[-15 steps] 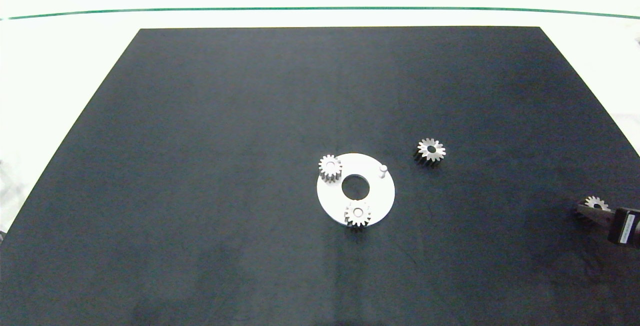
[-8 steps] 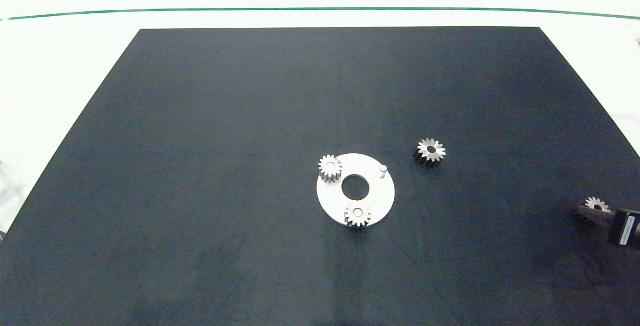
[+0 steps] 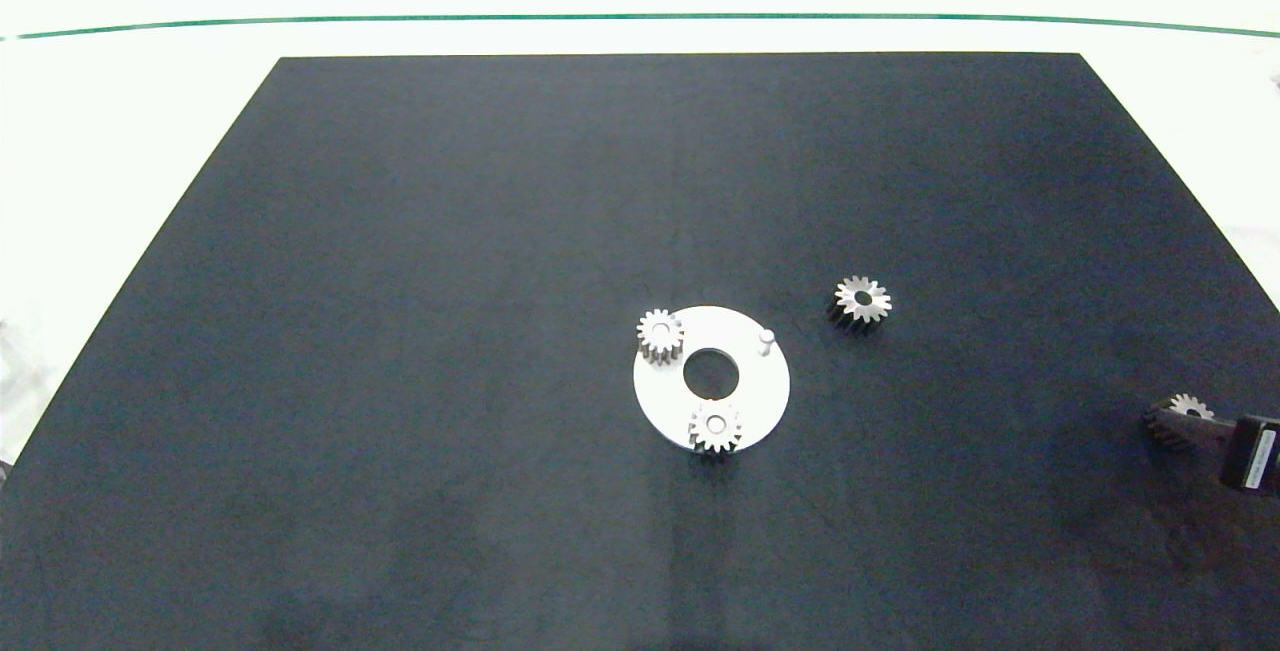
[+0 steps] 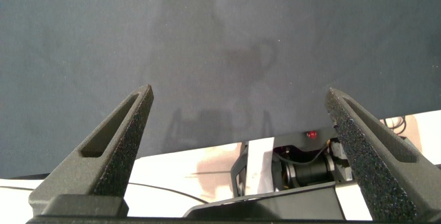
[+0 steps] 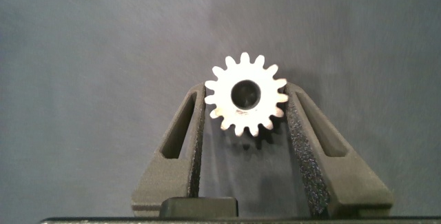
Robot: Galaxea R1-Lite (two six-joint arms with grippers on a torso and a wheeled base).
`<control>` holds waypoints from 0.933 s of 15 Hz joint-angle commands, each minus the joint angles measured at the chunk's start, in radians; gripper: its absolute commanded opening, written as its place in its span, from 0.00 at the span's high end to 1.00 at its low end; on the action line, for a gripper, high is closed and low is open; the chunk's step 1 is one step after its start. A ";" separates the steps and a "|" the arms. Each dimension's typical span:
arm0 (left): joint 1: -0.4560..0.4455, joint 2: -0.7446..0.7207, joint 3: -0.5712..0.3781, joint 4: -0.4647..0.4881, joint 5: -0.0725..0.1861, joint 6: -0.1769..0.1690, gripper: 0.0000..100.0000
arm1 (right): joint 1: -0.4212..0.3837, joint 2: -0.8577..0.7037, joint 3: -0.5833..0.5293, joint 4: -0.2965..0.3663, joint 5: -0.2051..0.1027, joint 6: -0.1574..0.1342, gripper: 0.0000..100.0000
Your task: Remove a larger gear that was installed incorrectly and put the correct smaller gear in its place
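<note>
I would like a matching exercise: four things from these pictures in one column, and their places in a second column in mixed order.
Things:
1. larger gear
2. smaller gear
3. bare pin
4. left gripper

Places:
A. upright on the white disc
B. between the right gripper fingers
C. open, over bare mat
D. on the mat, right of the disc

Pairs: 1-D, 2-B, 3-A, 4-C

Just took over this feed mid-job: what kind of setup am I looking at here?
Likely a lab test bench for gear assembly: a black mat on a white table, a round metal plate with pegs and two small gears, the larger gear loose. The right hand grips the smaller gear.
</note>
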 commanded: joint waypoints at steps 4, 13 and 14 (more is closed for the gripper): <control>0.000 -0.009 0.008 0.003 0.001 0.002 0.00 | 0.061 -0.179 -0.077 0.149 0.002 -0.006 0.81; 0.000 -0.022 0.009 0.003 0.002 0.000 0.00 | 0.064 -0.217 -0.100 0.235 -0.001 -0.035 0.81; 0.001 -0.024 0.009 0.003 0.001 0.000 0.00 | 0.063 -0.217 -0.098 0.235 -0.001 -0.035 0.81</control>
